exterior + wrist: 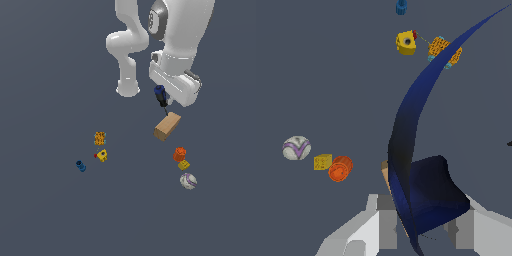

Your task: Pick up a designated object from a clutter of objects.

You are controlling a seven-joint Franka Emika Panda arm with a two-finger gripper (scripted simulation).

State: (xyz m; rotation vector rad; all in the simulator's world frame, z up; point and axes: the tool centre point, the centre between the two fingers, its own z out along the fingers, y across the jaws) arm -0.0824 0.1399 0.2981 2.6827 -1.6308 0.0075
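While the white arm (165,35) bends down from the far side of the dark grey table (45,210), its claw (167,97) hangs above the brown box (167,126) and is closed on the screwdriver (161,96), which is lifted clear of the surface. The black handle with its blue end cap sits between the fingers (373,225), and the thin grey shaft points down toward the box's far end; whether the tip touches the box cannot be told. In the wrist view the screwdriver (406,150) looms as a dark blue curved shape between the pale fingers, hiding most of the box.

The box lies slantwise, just under the claw. Nearer, on the exterior view's right, stand an orange cylinder (179,154), a small yellow block (184,164) touching it, and a white-purple ball (188,181) just beside that. Well apart, on the exterior view's left, lie an orange patterned block (100,138), a yellow block (102,155) with a red tip, and the small blue cylinder (80,166), farthest left.
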